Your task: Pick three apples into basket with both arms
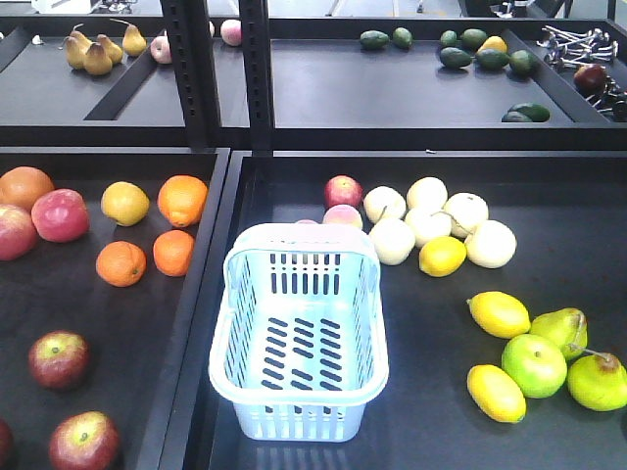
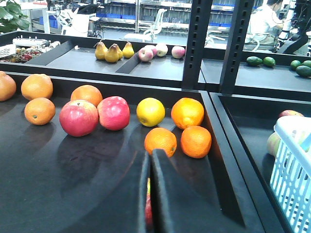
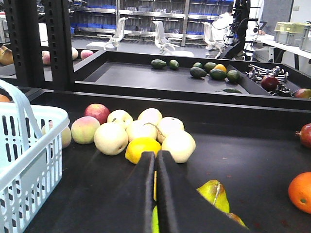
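The task had barely begun. The basket [image 1: 299, 333] sat in the right bin of the desk [image 1: 441, 333], close against the divider. Its slotted floor was bare, with no fruit in it, so all three picks were left to do.

The apples [image 1: 59, 359] lay in the left bin near its front corner, across the divider from the basket. Two showed whole in the front view. A dark red sliver at the frame's left edge was likely the third, though too little showed to be sure. Further back in that bin lay the oranges [image 1: 182, 199] and the pinker apples [image 1: 61, 215], which were not wanted.

Neither arm appeared in the front view. In the left wrist view, the left claw [image 2: 150, 154] was closed, its fingers pressed together with nothing between them, pointing over the left bin toward the oranges. A streak of red and yellow showed through the slit low down. It may have been an apple beneath, but that could not be told.

The right claw [image 3: 155, 154] was likewise closed and empty over the right bin. It pointed at a lemon [image 3: 142, 148] among the pale pears [image 3: 112, 138], with the basket's wall at its left.

By the look of it, both claws would need to open before any grasp. The left was the better placed for the apples, while the right would have to cross the basket to reach them.

No brand, label or writing could be read on the basket, the fruit or the desk, and the background shelving was too blurred to read.
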`<state>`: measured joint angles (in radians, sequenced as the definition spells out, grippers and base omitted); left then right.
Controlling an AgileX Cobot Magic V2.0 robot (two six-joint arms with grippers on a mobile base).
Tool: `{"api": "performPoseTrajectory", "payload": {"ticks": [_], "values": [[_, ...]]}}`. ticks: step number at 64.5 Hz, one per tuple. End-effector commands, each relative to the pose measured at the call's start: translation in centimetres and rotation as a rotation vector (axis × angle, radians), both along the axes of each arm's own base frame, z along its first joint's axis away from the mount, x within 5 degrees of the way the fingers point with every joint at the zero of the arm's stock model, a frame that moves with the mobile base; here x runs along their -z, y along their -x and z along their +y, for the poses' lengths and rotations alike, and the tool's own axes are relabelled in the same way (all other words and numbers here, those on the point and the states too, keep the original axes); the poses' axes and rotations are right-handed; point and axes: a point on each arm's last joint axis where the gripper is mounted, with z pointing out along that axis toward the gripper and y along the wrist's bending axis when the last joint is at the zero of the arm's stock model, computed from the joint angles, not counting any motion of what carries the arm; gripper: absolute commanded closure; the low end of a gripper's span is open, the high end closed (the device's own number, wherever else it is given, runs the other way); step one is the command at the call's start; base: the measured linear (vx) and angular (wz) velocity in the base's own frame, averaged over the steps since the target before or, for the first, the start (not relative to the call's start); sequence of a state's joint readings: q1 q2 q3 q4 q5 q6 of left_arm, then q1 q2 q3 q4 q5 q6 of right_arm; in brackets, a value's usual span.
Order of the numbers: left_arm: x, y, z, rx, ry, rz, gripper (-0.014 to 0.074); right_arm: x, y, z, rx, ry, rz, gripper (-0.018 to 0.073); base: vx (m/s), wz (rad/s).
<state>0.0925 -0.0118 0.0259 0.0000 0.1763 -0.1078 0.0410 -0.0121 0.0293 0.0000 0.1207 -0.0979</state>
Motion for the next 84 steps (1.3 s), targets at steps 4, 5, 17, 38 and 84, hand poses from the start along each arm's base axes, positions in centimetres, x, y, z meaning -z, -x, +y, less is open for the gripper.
{"api": "performPoseTrajectory", "payload": {"ticks": [4, 5, 17, 38, 84], "values": [[-0.60, 0.04, -0.03, 0.005, -0.004, -0.086, 0.0603, -0.34, 0.04, 0.00, 0.000, 0.003, -0.078, 0.0564, 0.00, 0.00], [-0.60, 0.04, -0.03, 0.005, -0.004, -0.086, 0.0603, -0.34, 0.04, 0.00, 0.000, 0.003, -0.078, 0.0564, 0.00, 0.00], [-0.60, 0.04, -0.03, 0.005, -0.004, -0.086, 0.0603, -0.34, 0.04, 0.00, 0.000, 0.003, -0.078, 0.0564, 0.00, 0.00], [-0.60, 0.04, -0.03, 0.005, -0.004, -0.086, 0.0603, -0.34, 0.04, 0.00, 0.000, 0.003, -0.078, 0.0564, 0.00, 0.00], [-0.92, 0.04, -0.08, 0.007, 0.075, -0.128, 0.0603, -0.34, 0.04, 0.00, 0.000, 0.003, -0.078, 0.0564, 0.00, 0.00]]}}
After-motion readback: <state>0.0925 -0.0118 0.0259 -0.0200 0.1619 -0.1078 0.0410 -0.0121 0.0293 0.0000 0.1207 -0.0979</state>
